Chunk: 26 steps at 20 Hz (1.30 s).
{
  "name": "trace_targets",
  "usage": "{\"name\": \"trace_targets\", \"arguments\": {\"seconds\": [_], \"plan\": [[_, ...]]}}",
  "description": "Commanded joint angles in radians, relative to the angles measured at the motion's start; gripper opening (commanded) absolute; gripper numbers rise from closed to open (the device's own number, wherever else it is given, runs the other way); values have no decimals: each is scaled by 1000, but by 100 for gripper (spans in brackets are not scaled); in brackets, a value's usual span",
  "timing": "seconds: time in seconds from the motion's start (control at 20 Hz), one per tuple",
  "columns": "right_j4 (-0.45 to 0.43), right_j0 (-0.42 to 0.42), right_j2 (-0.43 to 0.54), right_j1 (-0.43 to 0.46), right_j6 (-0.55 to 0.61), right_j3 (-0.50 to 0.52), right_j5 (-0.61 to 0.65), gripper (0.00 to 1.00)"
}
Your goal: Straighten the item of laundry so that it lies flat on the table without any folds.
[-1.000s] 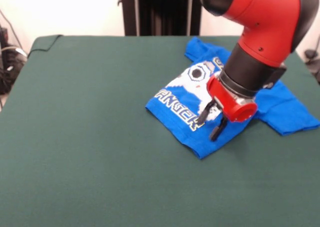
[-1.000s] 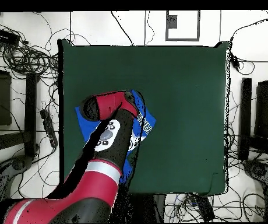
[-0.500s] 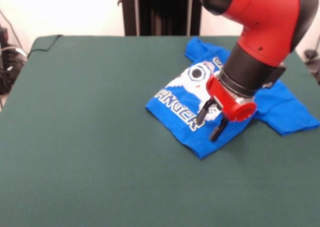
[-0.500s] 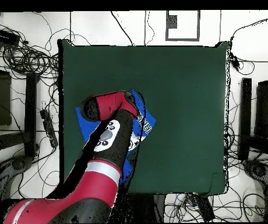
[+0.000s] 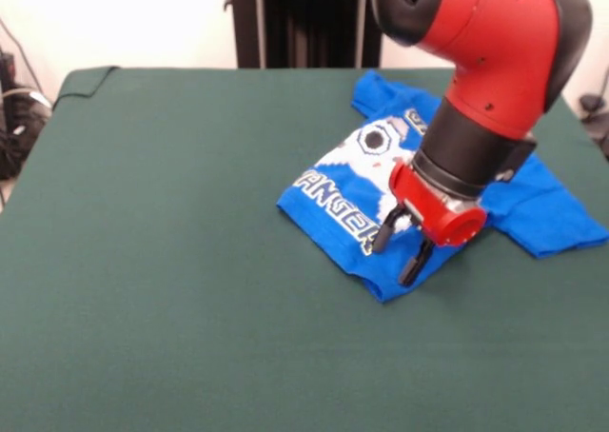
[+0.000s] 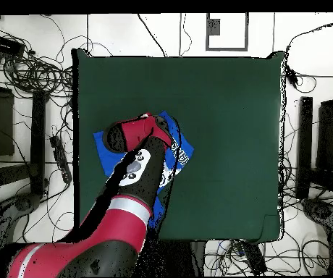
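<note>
Front view, left to right: big green table, mostly bare on left. Blue shirt lies right of middle (white letters near its front edge), still bunched, not flat. Long way runs slanted, from near corner up to far right; one sleeve sticks out right. Gripper above shirt's near corner, fingers spread apart, holding nothing.

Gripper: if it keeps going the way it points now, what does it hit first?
Most likely the shirt. The gripper is open, fingers angled down over the shirt's near folded corner, with nothing between them and the cloth. Depth is unclear: the tips sit close to the hem, so they might land on the table just past it.
</note>
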Motion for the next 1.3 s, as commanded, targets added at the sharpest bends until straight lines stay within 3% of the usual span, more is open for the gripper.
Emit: {"name": "trace_targets", "arguments": {"seconds": [0.05, 0.65, 0.7, 1.3], "plan": [[16, 23, 54, 109, 127, 100, -58, 100], [8, 33, 41, 71, 95, 159, -40, 100], [4, 38, 32, 75, 93, 153, -39, 0], [21, 41, 32, 79, 107, 152, -58, 0]]}}
